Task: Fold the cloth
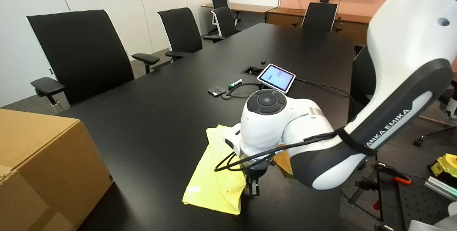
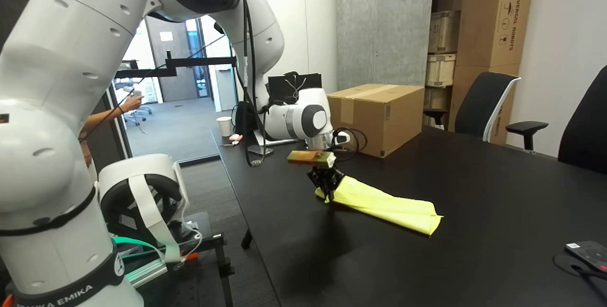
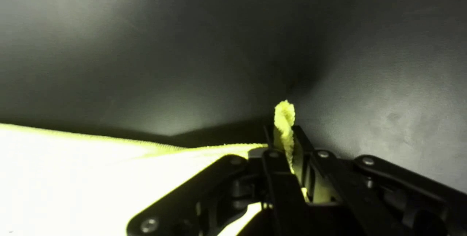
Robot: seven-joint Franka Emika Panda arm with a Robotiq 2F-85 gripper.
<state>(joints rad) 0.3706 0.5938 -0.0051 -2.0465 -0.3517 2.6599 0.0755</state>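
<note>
Cloth (image 1: pixel 210 179) on the table (image 1: pixel 153 141), edge pinched in my gripper (image 3: pixel 285 139), closed right down with a little tuft poking past the tips | I'd go slow and low, swing that edge over the rest, lay it flat, then let go | arm (image 1: pixel 400 45) arched over the table, gripper pointing roughly down

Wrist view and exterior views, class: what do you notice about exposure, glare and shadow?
Wrist view: much of the cloth is overexposed, nearly white, and pale sheen marks the table; in an exterior view, a soft dark patch, likely shadow, lies below the claw.
</note>
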